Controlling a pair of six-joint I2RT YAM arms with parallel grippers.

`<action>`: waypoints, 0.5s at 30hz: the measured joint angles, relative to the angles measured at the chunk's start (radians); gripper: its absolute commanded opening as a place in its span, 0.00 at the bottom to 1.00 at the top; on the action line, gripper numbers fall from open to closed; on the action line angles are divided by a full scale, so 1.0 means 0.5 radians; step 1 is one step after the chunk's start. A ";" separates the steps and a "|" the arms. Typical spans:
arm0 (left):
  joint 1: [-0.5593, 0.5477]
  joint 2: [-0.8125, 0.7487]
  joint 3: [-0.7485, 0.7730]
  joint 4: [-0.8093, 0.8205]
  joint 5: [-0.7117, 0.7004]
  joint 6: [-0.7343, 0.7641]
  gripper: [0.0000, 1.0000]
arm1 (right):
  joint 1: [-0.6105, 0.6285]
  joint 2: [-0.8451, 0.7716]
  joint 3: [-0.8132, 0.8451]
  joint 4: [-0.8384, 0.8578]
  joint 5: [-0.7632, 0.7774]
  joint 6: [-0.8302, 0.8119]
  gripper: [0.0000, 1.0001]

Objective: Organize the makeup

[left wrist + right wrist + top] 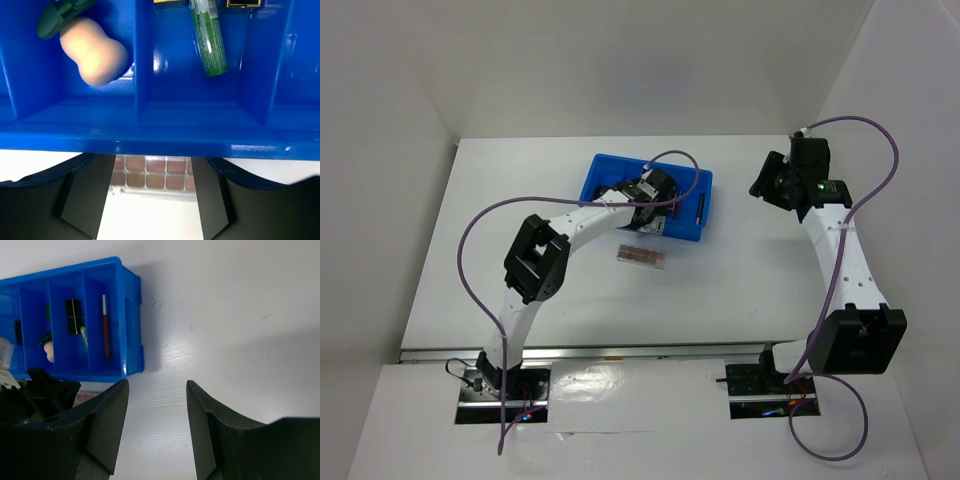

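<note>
Top external view: the two arm bases are seen at the near edge of the white table (470,250). The left arm is stretched forward and the right arm is raised at the right side.
Pinkish flat palette (642,256): it is laid flat on the table, just in front of the near wall of the blue tray (692,232). It is outside the tray and is not gripped.
Left gripper (152,200): it is held above the near edge of the tray. Its fingers (85,197) are spread well apart and nothing is gripped. The palette is seen below them, through the gap.
Peach sponge (95,55): it is placed in one tray compartment, and the dark green round piece (55,17) is seen at its far end.
Green tube (210,42): it is laid lengthwise in the next compartment to the right.
Black-gold case (73,316): it is found in the same compartment as the tube, further back.
Thin pencil (105,327): it is laid alone in the compartment at the right end of the tray, parallel to the divider.
Right gripper (157,425): it is held over the bare table, right of the tray and well apart from it. Its fingers are parted and nothing is held between them.
</note>
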 measured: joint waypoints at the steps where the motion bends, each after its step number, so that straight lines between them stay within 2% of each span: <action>1: 0.014 0.014 0.024 0.005 0.007 0.010 0.74 | 0.000 0.000 0.000 -0.001 -0.001 0.000 0.58; 5: 0.034 0.053 0.070 0.021 0.037 0.043 0.77 | 0.000 0.000 0.000 -0.001 0.009 0.000 0.58; 10: 0.006 0.050 -0.061 0.037 0.069 0.011 0.81 | 0.000 0.000 0.000 0.000 0.015 0.000 0.58; 15: -0.099 0.080 -0.063 -0.127 0.011 -0.249 0.81 | 0.000 0.000 0.000 0.000 0.005 0.000 0.58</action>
